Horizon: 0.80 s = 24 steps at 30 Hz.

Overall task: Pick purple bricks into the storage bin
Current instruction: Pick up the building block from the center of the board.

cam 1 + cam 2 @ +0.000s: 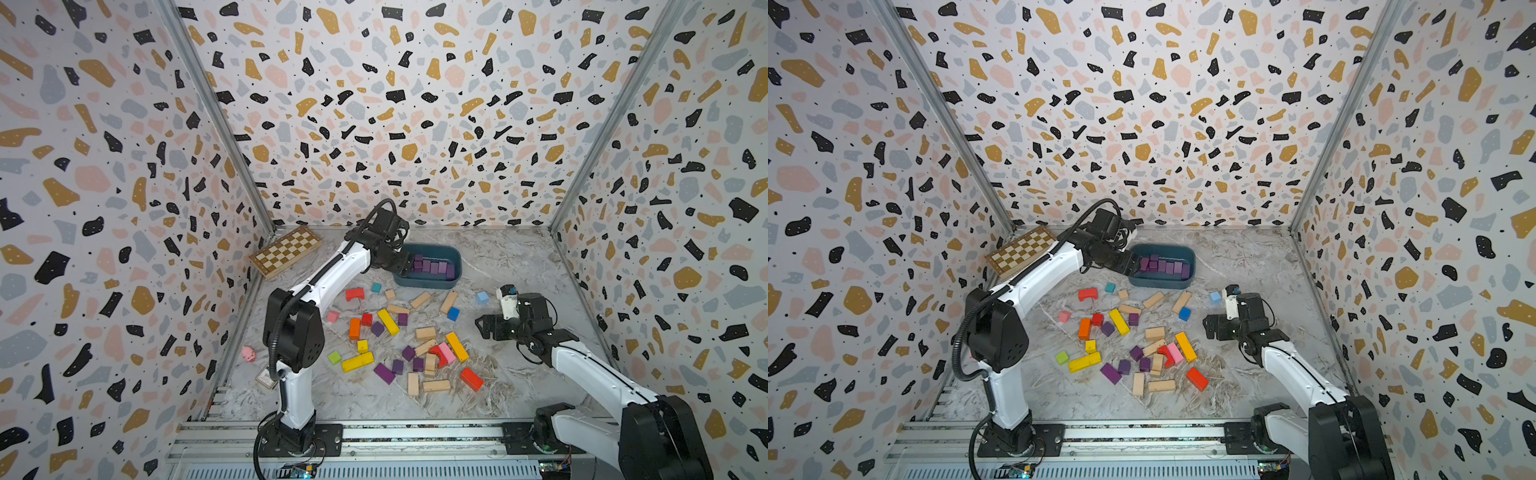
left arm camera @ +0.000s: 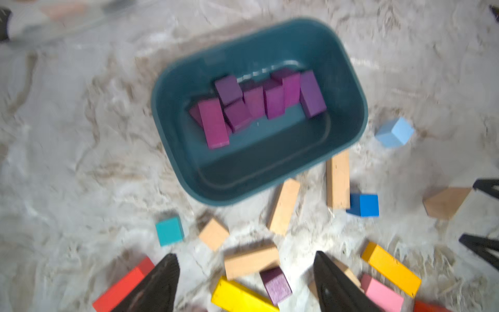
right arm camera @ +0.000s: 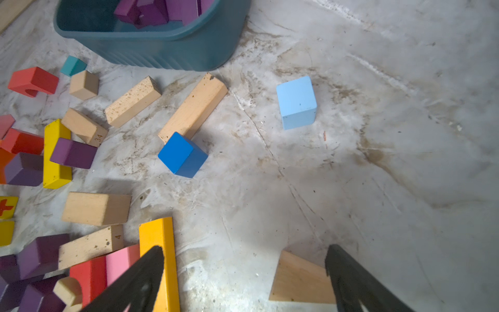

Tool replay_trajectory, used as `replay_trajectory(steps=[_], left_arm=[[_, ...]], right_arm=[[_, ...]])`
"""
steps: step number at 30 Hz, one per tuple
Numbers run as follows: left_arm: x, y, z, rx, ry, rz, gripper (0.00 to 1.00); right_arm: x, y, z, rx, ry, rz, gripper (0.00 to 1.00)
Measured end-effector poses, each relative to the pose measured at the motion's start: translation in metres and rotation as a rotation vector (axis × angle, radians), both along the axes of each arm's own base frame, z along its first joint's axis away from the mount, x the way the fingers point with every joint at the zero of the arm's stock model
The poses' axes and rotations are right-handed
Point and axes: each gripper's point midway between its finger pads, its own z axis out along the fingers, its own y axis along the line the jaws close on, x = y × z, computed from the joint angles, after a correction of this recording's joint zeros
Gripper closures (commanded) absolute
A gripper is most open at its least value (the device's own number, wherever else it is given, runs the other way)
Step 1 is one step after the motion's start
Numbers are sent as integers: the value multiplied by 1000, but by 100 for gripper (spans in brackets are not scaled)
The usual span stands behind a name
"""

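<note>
Left pincer (image 1: 409,263) spread, empty; storage bin (image 1: 428,284) with purple bricks (image 1: 434,266) just ahead of it. We judge the nearest loose purple cube (image 1: 402,319) lies behind it, base-ward, farther from the right pincer (image 1: 480,326), also spread, empty.

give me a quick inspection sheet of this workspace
surface: marbled table, stained and scuffed
job's things: purple bricks heaped in bin; about six more loose on table
clutter: mixed wood and coloured blocks in front of the bin; chessboard at far corner; pig toy by left arm
grippers: left tool open, empty, by bin; right tool open, empty, above table beside the pile
cables: hose looped on left arm; wires slack at right wrist
surroundings: terrazzo walls on three sides; rail at front
</note>
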Motion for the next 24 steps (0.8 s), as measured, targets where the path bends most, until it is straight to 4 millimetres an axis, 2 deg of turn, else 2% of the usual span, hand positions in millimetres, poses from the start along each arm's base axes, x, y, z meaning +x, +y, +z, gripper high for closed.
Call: replay_trajectory(steps=[5,9,13,24], left_arm=[[-52,9,-31,55,92,-8,12],[-78,12,-48,67,146,-6,12],[-87,10,-65,70,183,3,14],[-89,-8,-108,79,258,-12,15]], right_arm=[[0,1,1,6,0,5,4],[-1,2,2,9,-2,9,4],[-1,3,3,10,-7,10,4],[-1,2,10,13,-31,8,4]])
